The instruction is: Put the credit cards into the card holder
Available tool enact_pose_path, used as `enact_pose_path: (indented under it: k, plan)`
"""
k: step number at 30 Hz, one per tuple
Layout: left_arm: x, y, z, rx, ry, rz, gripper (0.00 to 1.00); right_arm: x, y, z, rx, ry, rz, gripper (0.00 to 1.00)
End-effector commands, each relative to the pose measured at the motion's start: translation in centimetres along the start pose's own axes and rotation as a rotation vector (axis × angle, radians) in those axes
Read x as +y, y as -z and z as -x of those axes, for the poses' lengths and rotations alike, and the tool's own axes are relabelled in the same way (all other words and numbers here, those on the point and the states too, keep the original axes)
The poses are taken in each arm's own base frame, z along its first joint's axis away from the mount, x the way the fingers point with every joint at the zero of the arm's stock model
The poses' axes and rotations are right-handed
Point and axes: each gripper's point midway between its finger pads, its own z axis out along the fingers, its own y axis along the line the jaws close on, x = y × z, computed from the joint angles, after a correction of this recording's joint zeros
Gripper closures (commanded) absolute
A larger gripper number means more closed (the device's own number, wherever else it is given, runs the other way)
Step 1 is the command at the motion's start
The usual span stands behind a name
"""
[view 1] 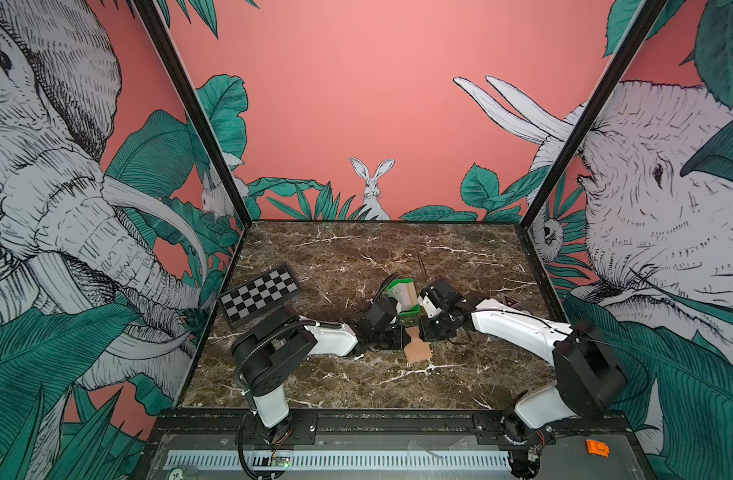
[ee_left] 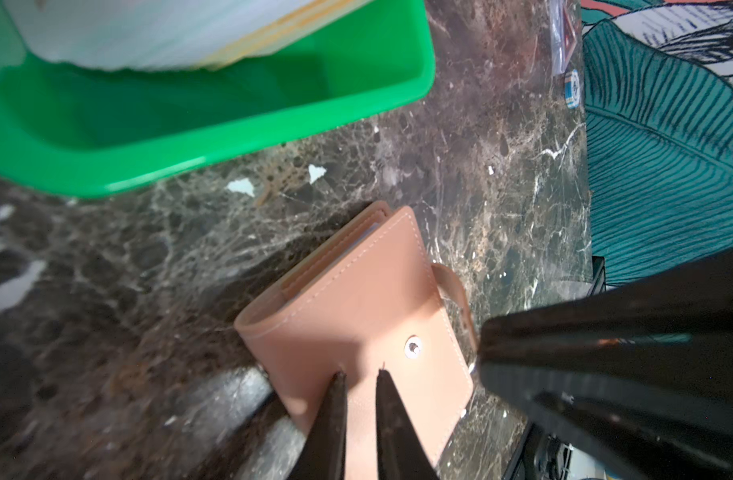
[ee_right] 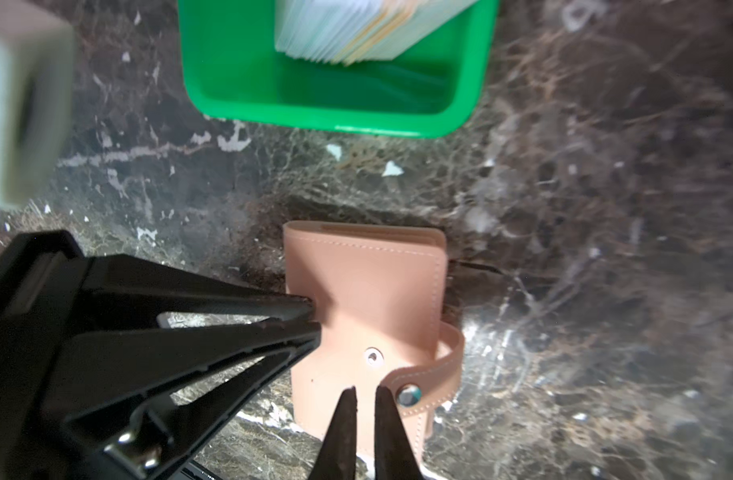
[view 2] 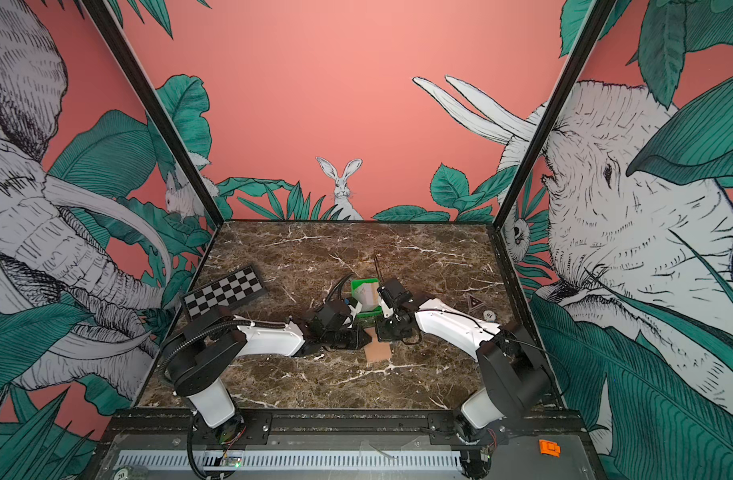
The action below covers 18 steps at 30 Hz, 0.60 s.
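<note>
Green tray of credit cards near card holder, left gripper and right gripper barely parted over it, half hidden from above

Arm pair: white shells, black joints.
Slim black tapered fingers; behind them, black wedge housing with silver screws; farther back, ribbed black hose along white-shelled left arm; white-shelled right arm carries boxy black elbow.

in both top views part of the holder is hidden. the cards run off the wrist pictures' edges, their print blurred. the chip is too small to read. whether the left end effector grips the holder is unclear.
</note>
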Motion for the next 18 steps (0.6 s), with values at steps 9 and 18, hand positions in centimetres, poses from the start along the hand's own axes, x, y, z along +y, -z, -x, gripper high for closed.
enact_pose_path:
  k: [9, 18]
  plan:
    - [2.3, -0.3, -1.6, 0.043, 0.029, 0.065, 0.83, -1.3, 1.5, 0.2, -0.053, -0.035, 0.032, 0.83]
    - [2.2, -0.5, -1.6, 0.045, 0.029, 0.060, 0.83, -2.2, 1.3, -0.1, -0.041, -0.071, 0.072, 0.83]
